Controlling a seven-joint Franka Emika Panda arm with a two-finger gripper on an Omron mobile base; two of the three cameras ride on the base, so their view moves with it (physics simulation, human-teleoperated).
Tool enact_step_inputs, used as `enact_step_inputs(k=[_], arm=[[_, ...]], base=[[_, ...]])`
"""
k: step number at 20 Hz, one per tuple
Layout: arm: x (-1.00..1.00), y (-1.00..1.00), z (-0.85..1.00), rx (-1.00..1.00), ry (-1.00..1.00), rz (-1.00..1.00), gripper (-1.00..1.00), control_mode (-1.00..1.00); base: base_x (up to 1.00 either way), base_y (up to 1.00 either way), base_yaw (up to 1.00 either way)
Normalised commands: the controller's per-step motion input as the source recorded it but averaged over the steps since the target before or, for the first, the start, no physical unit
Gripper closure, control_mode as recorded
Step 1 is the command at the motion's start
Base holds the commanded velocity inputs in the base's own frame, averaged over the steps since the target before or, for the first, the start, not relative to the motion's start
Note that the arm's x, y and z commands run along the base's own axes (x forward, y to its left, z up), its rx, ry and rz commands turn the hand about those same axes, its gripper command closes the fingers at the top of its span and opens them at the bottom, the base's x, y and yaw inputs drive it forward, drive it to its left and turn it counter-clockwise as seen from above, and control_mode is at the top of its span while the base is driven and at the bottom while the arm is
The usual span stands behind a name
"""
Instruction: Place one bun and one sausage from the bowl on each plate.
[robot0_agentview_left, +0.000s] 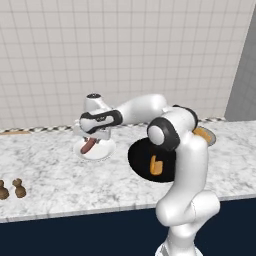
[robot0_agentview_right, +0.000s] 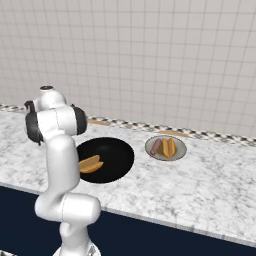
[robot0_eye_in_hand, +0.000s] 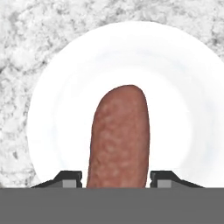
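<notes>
Hovering above the white plate (robot0_eye_in_hand: 183, 87) with a sausage (robot0_eye_in_hand: 117, 135) pinched between the fingertips (robot0_eye_in_hand: 65, 178) of the end effector (robot0_eye_in_hand: 116, 179), far end pointing down toward the plate's middle. Seen from the left base view, same sausage (robot0_agentview_left: 88, 145) hanging at a slant under the end effector (robot0_agentview_left: 92, 136), over the white plate (robot0_agentview_left: 102, 151) on the marbled surface (robot0_agentview_left: 60, 175); cannot tell whether its lower tip already touches the plate. Resting in the black bowl (robot0_agentview_right: 117, 150), one bun (robot0_agentview_right: 90, 164) not yet served. Sitting further right, the tan-rimmed plate (robot0_agentview_right: 180, 145) already loaded with a sausage (robot0_agentview_right: 156, 146) and a bun (robot0_agentview_right: 169, 148). Judging by that, second serving half under way: sausage about to go down, bun to follow. Risks from here: letting go while tilted and raised, so the round sausage tips over, rolls on the glossy plate and slips off the rim onto the surface; releasing off-centre, leaving little room for the bun; pushing down too far and shoving the light plate sideways. Also worth watching: two small brown items (robot0_agentview_left: 19, 188) at the left edge of the surface, well apart from the plate and unlikely to interfere.
</notes>
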Motion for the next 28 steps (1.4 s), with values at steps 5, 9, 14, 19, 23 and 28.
enact_step_inputs(k=[5,9,14,19,23,28], arm=[[0.28,-0.01,-0.49,0.0,0.05,-0.08,1.0,-1.0],[0.02,0.0,-0.44,0.0,0.0,-0.05,-1.0,-1.0],[0.0,-0.35,-0.03,0.0,-0.02,-0.02,-1.0,-1.0],[-0.16,-0.62,0.2,0.04,-0.05,0.0,-1.0,-1.0],[-0.79,-0.68,0.84,0.09,-0.19,0.0,-1.0,-1.0],[-1.0,-0.97,0.87,0.08,-0.18,0.0,-1.0,-1.0]], base=[[0.0,0.0,0.0],[0.0,0.0,0.0],[0.0,0.0,0.0],[0.0,0.0,0.0],[0.0,0.0,0.0],[0.0,0.0,0.0]])
